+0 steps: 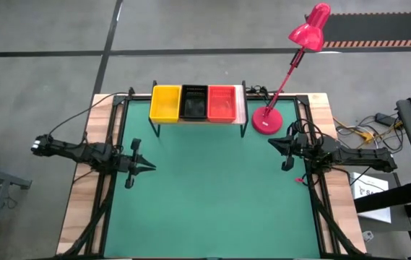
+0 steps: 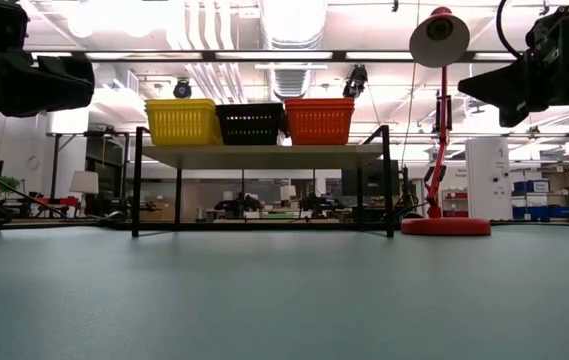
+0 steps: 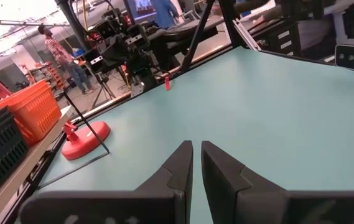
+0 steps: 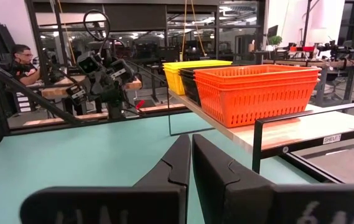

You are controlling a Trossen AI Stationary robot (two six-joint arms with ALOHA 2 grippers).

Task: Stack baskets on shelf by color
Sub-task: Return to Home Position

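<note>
The baskets stand on the shelf [image 1: 243, 108] at the table's far edge in three piles side by side: yellow [image 1: 165, 103], black [image 1: 193, 102], orange-red [image 1: 221, 103]. The low view shows the yellow pile [image 2: 182, 121], the black pile [image 2: 249, 123] and the orange-red pile [image 2: 319, 120] resting by their bottoms on the wood plank [image 2: 264, 156]. My left gripper [image 1: 149, 168] hovers over the table's left side, shut and holding nothing. My right gripper [image 1: 271, 141] hovers at the right side, near the lamp base, shut and holding nothing.
A pink-red desk lamp stands by its round base [image 1: 266, 120] right of the shelf, its head [image 1: 310, 26] leaning beyond the far edge. Green mat [image 1: 212, 195] lies bare between the arms. Cables run along the wooden side rails. People show in the room behind.
</note>
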